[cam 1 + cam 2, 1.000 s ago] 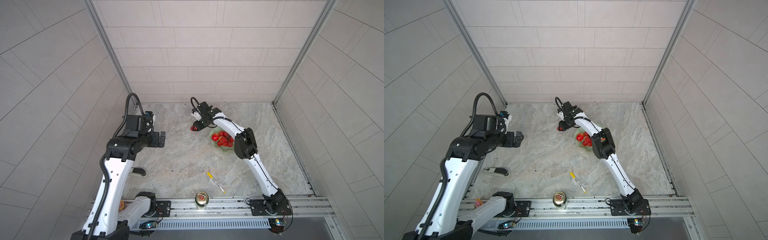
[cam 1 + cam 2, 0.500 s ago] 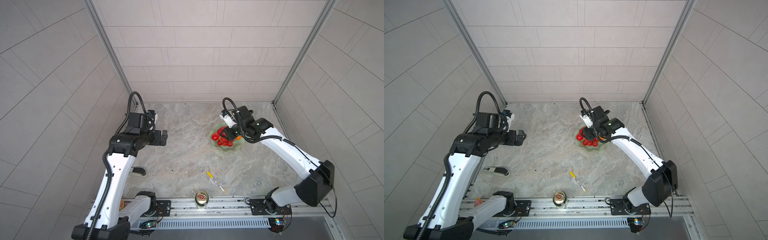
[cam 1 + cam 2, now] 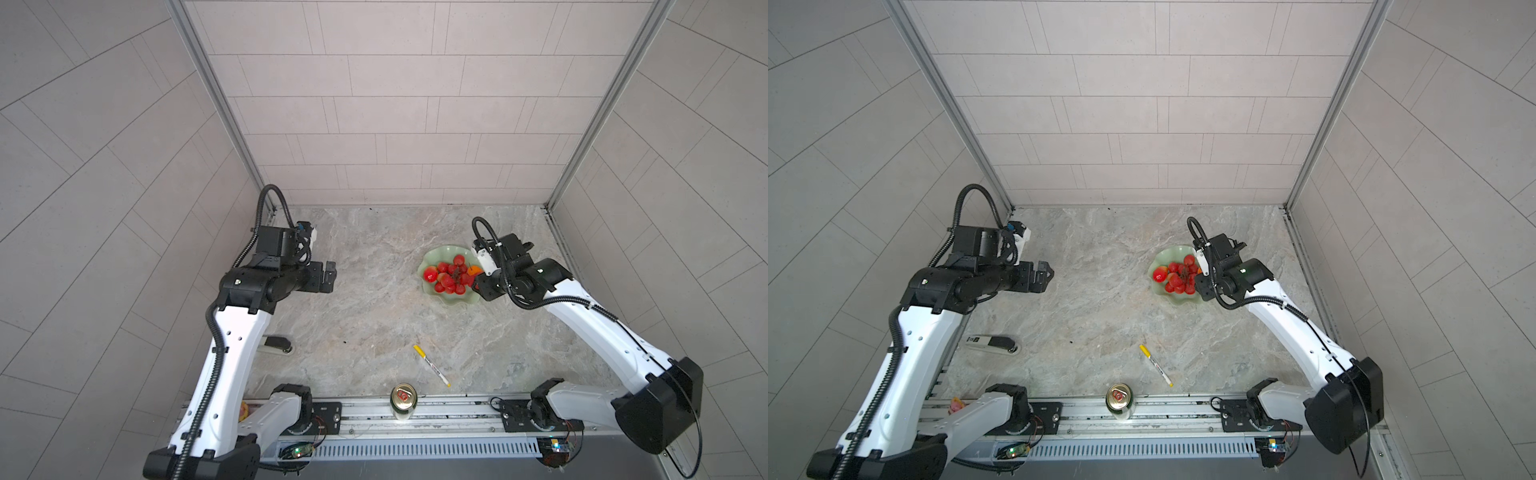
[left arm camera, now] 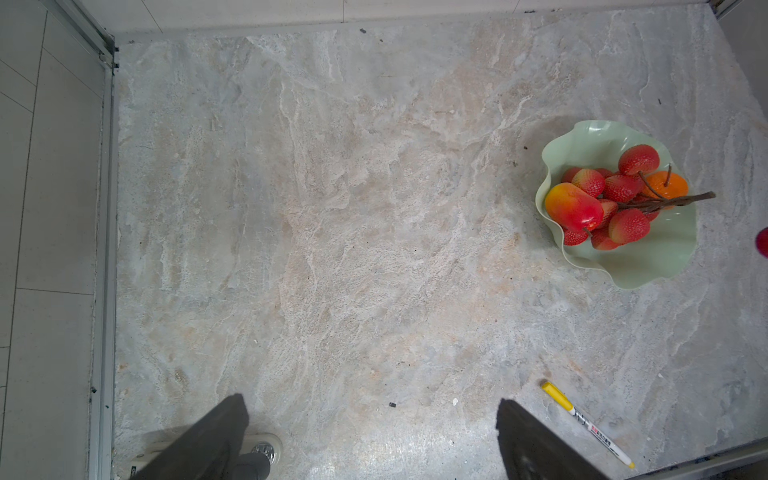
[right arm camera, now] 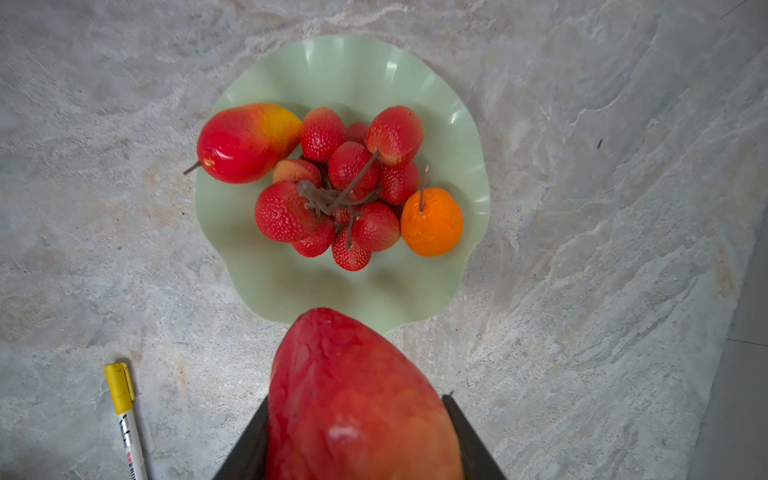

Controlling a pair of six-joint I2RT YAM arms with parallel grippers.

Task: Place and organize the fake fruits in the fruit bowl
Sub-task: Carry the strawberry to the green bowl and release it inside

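A marbled grey-beige tabletop (image 3: 374,316) is enclosed on three sides by pale tiled walls (image 3: 395,104) with aluminium corner posts. At the table's 9 o'clock side the left gripper (image 3: 330,277) is held above bare stone. Its jaws are spread wide apart and nothing is between them. A black-and-white stapler (image 3: 992,345) lies at its 7 o'clock.

The fruit bowl (image 3: 434,259) is seen at 3 o'clock from that gripper, well apart from it. A yellow-capped marker pen (image 3: 431,365) lies at the bowl's 6 o'clock, and a gold-topped drink can (image 3: 403,400) stands beyond it at the table's edge.

Inside the bowl, in a top view, a yellow-red fruit (image 5: 245,141) is placed at 9 o'clock. The berry cluster (image 5: 349,166) sits in the middle and a small orange (image 5: 432,222) at 3 o'clock.

The right gripper (image 5: 356,405) is positioned at the bowl's 4 o'clock, just beside the rim. Its jaws are partly closed and clamped on a red mango-shaped fruit (image 5: 353,365).
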